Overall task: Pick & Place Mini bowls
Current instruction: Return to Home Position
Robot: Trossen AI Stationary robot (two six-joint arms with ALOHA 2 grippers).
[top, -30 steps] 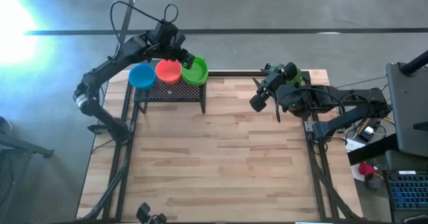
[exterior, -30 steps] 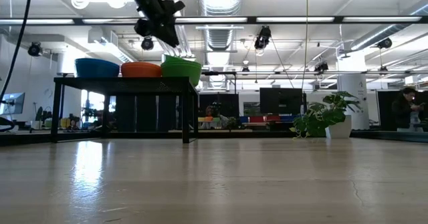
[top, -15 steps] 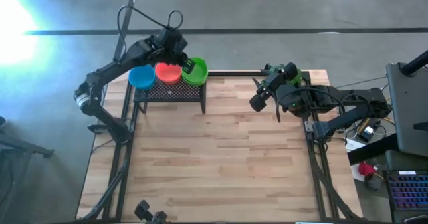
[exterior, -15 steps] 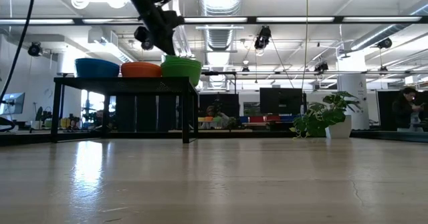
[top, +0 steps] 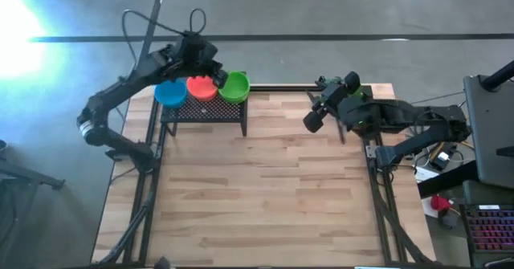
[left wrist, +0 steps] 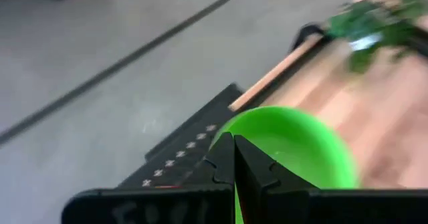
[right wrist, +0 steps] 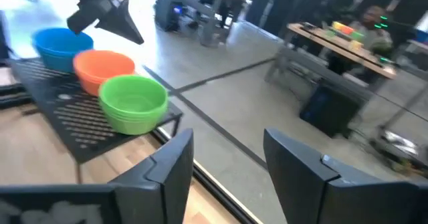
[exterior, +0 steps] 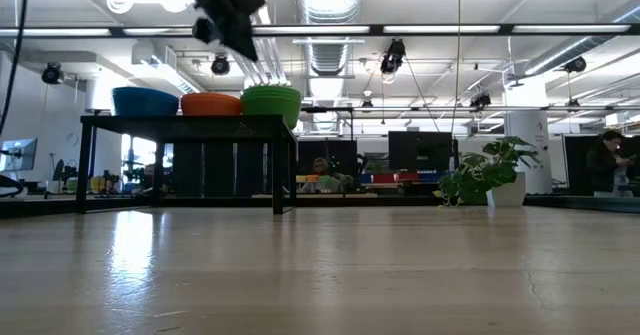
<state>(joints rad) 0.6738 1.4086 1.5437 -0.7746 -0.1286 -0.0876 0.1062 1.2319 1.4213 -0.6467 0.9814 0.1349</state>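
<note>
Three stacks of mini bowls sit side by side on a black wire-mesh stand (top: pixel 205 110) at the table's far left: blue (top: pixel 170 92), orange-red (top: pixel 201 87) and green (top: pixel 235 86). In the low view they are blue (exterior: pixel 145 101), orange (exterior: pixel 211 104) and green (exterior: pixel 271 101). My left gripper (top: pixel 214 70) hangs above them, between the orange-red and green stacks, shut and empty; its wrist view shows the closed fingers (left wrist: pixel 234 165) before the green bowl (left wrist: pixel 297 150). My right gripper (top: pixel 314 119) waits open (right wrist: pixel 224 158) at the table's far right.
A leafy plant sprig (exterior: pixel 482 179) stands at the table's far right edge, next to my right arm. The stand's legs (exterior: pixel 279 171) rest on the wooden table (top: pixel 265 189). A person (exterior: pixel 606 161) is in the room far behind.
My left gripper dipped toward the green stack's rim, then rose and drew back a little toward the table's left; it now hangs about as high above the bowls as before. The top green bowl, tilted before, now sits level in its stack; the other bowls have stayed in place on the stand.
</note>
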